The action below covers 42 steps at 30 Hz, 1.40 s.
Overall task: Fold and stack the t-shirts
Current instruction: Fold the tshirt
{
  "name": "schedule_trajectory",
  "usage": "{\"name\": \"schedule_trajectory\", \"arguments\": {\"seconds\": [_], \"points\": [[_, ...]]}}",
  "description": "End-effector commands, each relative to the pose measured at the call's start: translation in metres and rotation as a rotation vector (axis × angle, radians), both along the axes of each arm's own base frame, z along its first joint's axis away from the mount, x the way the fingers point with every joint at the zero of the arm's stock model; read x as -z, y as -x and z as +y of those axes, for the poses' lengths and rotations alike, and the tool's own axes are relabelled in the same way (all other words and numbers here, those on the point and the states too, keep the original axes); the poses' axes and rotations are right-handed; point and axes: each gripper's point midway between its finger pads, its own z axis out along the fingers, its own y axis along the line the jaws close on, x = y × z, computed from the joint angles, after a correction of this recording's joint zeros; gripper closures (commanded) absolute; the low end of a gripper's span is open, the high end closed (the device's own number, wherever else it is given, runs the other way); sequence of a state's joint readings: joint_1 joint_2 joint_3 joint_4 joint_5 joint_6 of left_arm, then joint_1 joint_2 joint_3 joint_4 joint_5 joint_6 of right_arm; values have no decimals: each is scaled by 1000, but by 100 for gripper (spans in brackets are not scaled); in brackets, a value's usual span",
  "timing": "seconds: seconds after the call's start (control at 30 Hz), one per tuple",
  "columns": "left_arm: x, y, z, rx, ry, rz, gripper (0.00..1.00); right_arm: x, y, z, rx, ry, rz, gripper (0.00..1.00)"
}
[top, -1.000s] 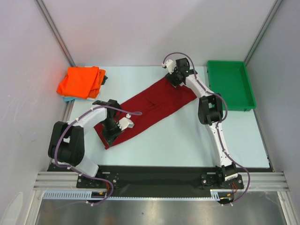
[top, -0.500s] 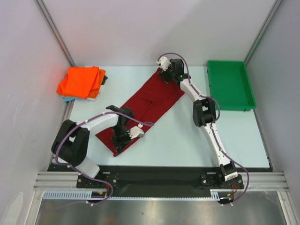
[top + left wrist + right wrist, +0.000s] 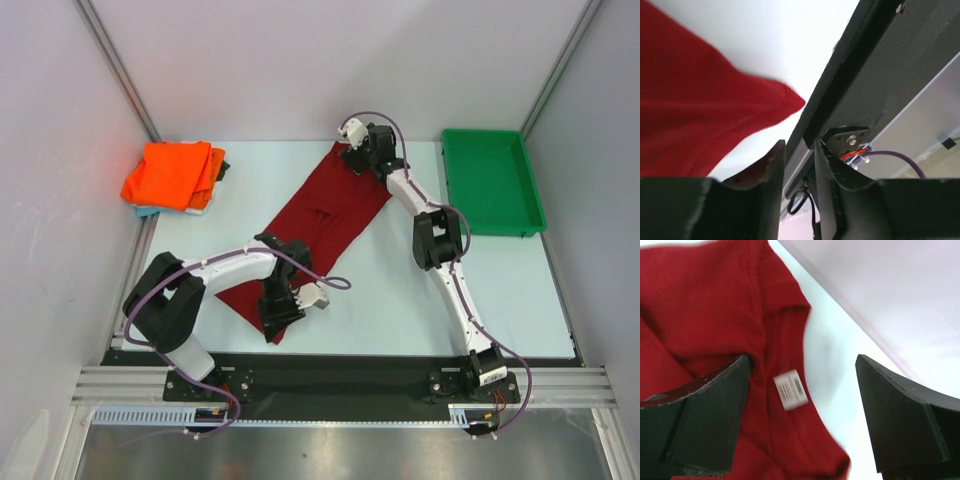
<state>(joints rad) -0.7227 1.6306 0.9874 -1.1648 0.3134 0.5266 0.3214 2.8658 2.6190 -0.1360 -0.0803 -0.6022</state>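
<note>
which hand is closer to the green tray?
Right. The right hand sits at the maroon t-shirt's far end, left of the green tray; the left hand is at the shirt's near end, farther off.

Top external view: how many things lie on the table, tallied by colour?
Dark red cloth t-shirt, spread diagonally: 1
Bright orange cloth t-shirt, folded: 1
Teal-blue cloth edge beneath the orange: 1
Dark edge beside the orange, kind unclear: 1
Green plastic tray: 1
Total: 5
</note>
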Motion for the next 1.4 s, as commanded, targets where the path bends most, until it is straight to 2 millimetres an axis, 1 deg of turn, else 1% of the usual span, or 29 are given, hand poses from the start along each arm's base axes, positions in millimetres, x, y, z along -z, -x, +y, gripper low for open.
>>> {"name": "schedule_trajectory", "arguments": {"seconds": [0.0,0.03,0.1,0.13,0.17,0.2,0.23,0.27,0.3,0.37,0.4,0.43,0.47,0.5,0.53,0.6,0.63,0.7,0.77,0.83,0.93,0.97,1.0,1.03,1.07,1.1,1.17,1.2,1.37], "points": [[-29,-18,-13,-21,41,-90,62,-125,-1,-22,79,-20,-164,10],[-35,-20,-14,-21,51,-98,60,-148,8,-24,84,-32,-169,10],[-42,-23,-23,-28,81,-96,59,-154,22,-29,110,-79,-105,10],[-45,-28,-29,-27,98,-110,59,-162,30,-30,114,-106,-81,10],[-42,-31,-31,-28,95,-109,59,-158,49,-30,97,-126,-6,10],[-43,-35,-37,-28,107,-115,60,-158,61,-28,104,-186,51,10],[-42,-38,-41,-21,117,-118,61,-156,73,-25,92,-205,98,11],[-37,-41,-43,-17,112,-107,62,-141,91,-21,70,-219,193,11],[-34,-45,-45,-12,111,-116,62,-141,110,-18,76,-263,262,12],[-28,-51,-50,-4,115,-118,62,-127,140,-15,56,-313,401,13],[-22,-55,-51,1,100,-113,62,-118,158,-22,90,-348,471,13],[-17,-60,-52,1,89,-130,62,-117,167,-25,96,-362,493,12],[-14,-62,-52,5,81,-130,61,-115,178,-24,81,-374,522,12],[-8,-63,-51,9,61,-116,60,-109,186,-28,84,-375,547,12],[-4,-65,-50,10,50,-117,59,-102,199,-33,91,-368,574,12],[3,-64,-46,24,24,-106,59,-94,209,-40,108,-374,598,12],[9,-61,-43,27,7,-87,59,-82,218,-45,122,-375,629,11],[16,-56,-39,30,-9,-63,60,-78,219,-50,147,-417,644,11],[24,-53,-37,28,-26,-37,60,-66,220,-54,169,-428,670,11],[31,-48,-35,26,-41,-12,61,-61,217,-54,160,-422,677,11],[41,-43,-36,10,-38,15,61,-47,204,-54,162,-404,687,11],[45,-40,-36,7,-47,35,61,-33,201,-53,163,-392,707,11],[48,-37,-37,3,-42,45,62,-36,193,-52,157,-386,688,11],[50,-35,-37,3,-47,56,63,-34,187,-53,163,-383,680,11],[53,-33,-38,2,-52,66,63,-26,183,-54,174,-374,683,11],[54,-30,-39,3,-54,73,64,-21,174,-54,176,-372,678,11],[56,-25,-40,6,-52,88,64,-11,166,-56,187,-359,677,11],[58,-21,-41,4,-60,96,66,-4,157,-54,190,-358,676,11],[61,-12,-47,3,-66,134,71,16,140,-54,217,-332,675,12]]}}
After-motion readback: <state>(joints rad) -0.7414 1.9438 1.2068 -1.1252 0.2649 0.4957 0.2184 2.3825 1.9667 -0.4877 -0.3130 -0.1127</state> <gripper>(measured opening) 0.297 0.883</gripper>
